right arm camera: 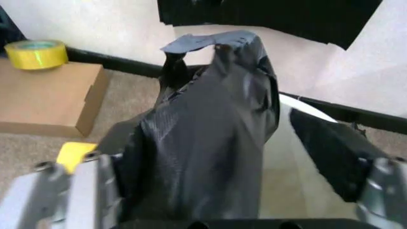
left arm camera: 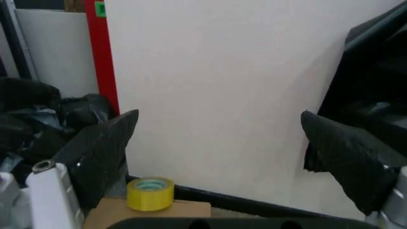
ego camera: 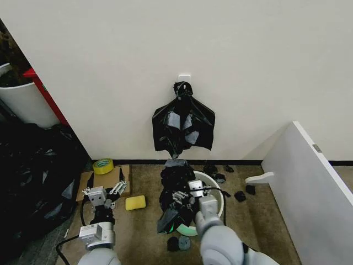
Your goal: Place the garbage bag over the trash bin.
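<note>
Landmark: the trash bin (ego camera: 216,194), a cream-white bucket standing on the floor below the bundle of black bags (ego camera: 182,124) hung on the wall.

The garbage bag (ego camera: 175,194) stands draped against the bin's left rim, its long axis roughly vertical, its top rising above the rim and its lower folds trailing to the floor on the robot's side of the bin. The film is thin, glossy black, heavily crinkled, with a grey sheen on the folds. The mouth does not appear spread over the rim (the bin's far rim is bare).

The right hand (ego camera: 187,194) sits at the bin's left rim, directly against the bag; in the right wrist view the bag (right arm camera: 203,143) lies between the fingers, which stand apart, one finger (right arm camera: 330,152) visibly clear of the film. It is judged the nearer hand.

The left hand (ego camera: 107,194) hovers well left of the bin, fingers apart and holding nothing, near the yellow sponge (ego camera: 135,202) and the yellow tape roll (ego camera: 103,165).
</note>
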